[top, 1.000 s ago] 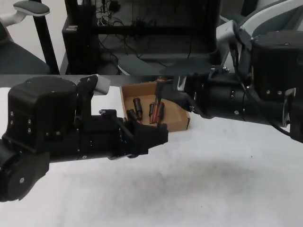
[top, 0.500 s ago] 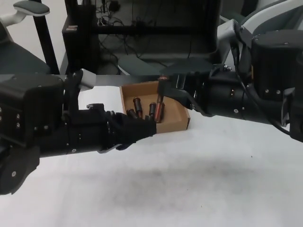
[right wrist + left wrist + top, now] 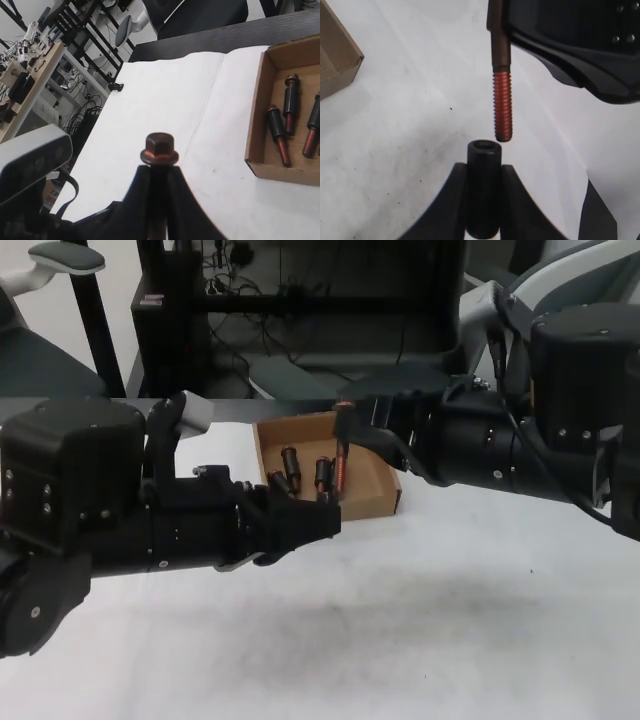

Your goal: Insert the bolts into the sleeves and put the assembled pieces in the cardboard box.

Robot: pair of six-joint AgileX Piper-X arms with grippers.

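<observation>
Under both arms: white sheet covers your bench; dark racks stand behind.
Box: at 12 o'clock, assembled pieces inside.
Left gripper: clamps sleeve upright.
Right gripper: pinches bolt, tip just above sleeve.
Hidden: bolt shank between right fingers.

A robotics lab

Black equipment racks hung with tangled cables stand behind the white-covered surface, an office chair sits to one side, and a wooden shelf cluttered with gear lines the room
</observation>
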